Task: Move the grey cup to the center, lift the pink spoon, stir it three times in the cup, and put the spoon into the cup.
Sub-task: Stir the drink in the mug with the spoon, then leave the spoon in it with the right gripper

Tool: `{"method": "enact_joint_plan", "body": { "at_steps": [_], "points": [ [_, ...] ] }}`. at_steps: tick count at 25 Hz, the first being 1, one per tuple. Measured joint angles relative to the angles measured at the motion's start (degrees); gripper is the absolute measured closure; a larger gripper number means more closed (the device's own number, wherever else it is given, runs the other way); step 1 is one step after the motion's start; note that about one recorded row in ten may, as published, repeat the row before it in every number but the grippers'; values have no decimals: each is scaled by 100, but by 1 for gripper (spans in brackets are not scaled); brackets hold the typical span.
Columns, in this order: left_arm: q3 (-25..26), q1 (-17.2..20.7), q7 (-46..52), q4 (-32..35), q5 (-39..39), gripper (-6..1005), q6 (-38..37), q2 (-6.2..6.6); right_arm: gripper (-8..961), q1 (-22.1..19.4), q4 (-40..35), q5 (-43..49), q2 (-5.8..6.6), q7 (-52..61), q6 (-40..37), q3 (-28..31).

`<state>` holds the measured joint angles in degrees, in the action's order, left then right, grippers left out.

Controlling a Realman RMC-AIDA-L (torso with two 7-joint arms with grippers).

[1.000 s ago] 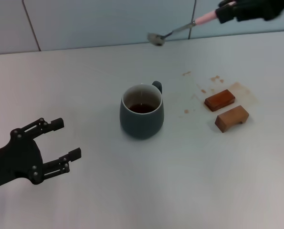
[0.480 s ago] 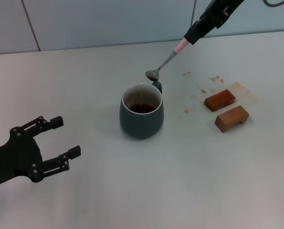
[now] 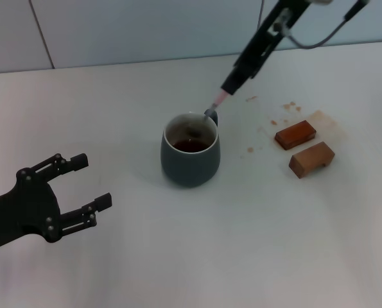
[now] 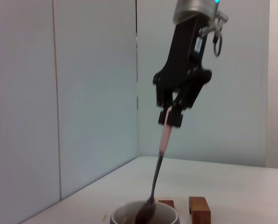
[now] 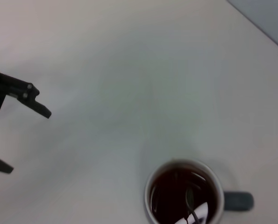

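Grey cup (image 3: 191, 150) mid-table, left of brown blocks (image 3: 304, 147). Right gripper (image 3: 232, 84) clamps pink spoon (image 3: 215, 105) handle above cup, bowl dipped inside. Stir small circles, clear of rim. Left gripper (image 3: 80, 184) spread, empty, well left of cup.

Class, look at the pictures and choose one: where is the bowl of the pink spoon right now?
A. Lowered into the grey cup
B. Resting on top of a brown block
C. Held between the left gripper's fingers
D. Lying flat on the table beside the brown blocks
A: the right gripper holds the pink spoon by its handle, with its bowl lowered inside the grey cup.
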<state>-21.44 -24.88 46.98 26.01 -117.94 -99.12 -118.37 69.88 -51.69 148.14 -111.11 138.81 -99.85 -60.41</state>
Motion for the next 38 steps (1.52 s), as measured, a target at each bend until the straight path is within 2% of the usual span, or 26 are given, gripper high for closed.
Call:
{"method": "enact_joint_plan", "body": {
  "at_steps": [3,8,18,24,29,34,38],
  "points": [
    [6,-3,0,0,0,189,0,-1,838,123,415,8,-98,-97,408,-3],
    [8,-10,21,0,3,188,-2,-1,838,330,954,130,-194,-215,682,-125],
    [-26,9,2,-22,9,189,-2,0,835,418,1123,183,-333,-296,819,-287],
    [-28,3,-9,-79,9,189,-2,0,834,468,1146,449,-318,-232,1016,-250],
    [-28,5,-21,-79,9,188,-10,4,833,583,1159,644,-286,-176,706,-260],
    [-27,9,-23,-79,8,188,-11,7,831,626,1124,500,-349,-331,439,-207],
    [-25,10,-23,-79,8,188,-23,9,830,617,1132,513,-368,-294,836,-231]
  ]
}}
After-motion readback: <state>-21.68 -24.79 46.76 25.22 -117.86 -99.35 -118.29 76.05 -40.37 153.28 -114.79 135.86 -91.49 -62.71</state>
